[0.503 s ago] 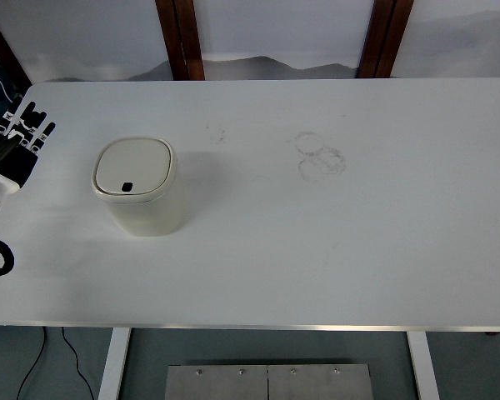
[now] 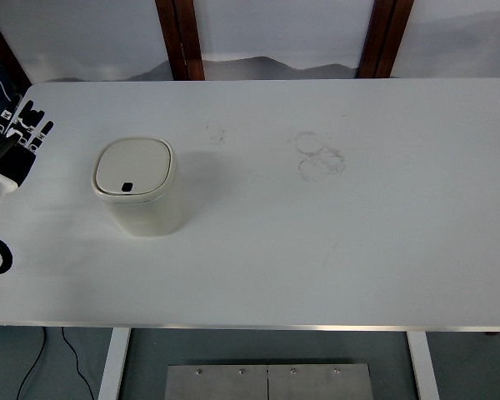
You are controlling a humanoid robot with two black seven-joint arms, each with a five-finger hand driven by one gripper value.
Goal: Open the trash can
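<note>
Right, the left robot hand [image 2: 17, 137] sits at the far left edge of the tabletop [image 2: 333, 250], fingers [image 2: 35, 127] stretched out and apart, holding nothing at all, and there's clear space between it and the target. The trash can [image 2: 138, 187], a small cream-coloured bin with a rounded square lid [image 2: 133, 167], stands upright on the left part of the tabletop, well in from the edge, and that lid is flat and closed, so the task itself hasn't begun to bite. A small dark button or latch [image 2: 127, 187] shows at the lid's near edge, facing the robot. No right arm anywhere in the top view. To my eye this is the approach stage, the reach towards the bin not yet made. What the next move seems to call for is the hand travelling rightward across the gap and lining a fingertip up over that dark patch for a press, or else catching the lid's rim to lift it; the bin looks light, so a sideways shove could well slide it
</note>
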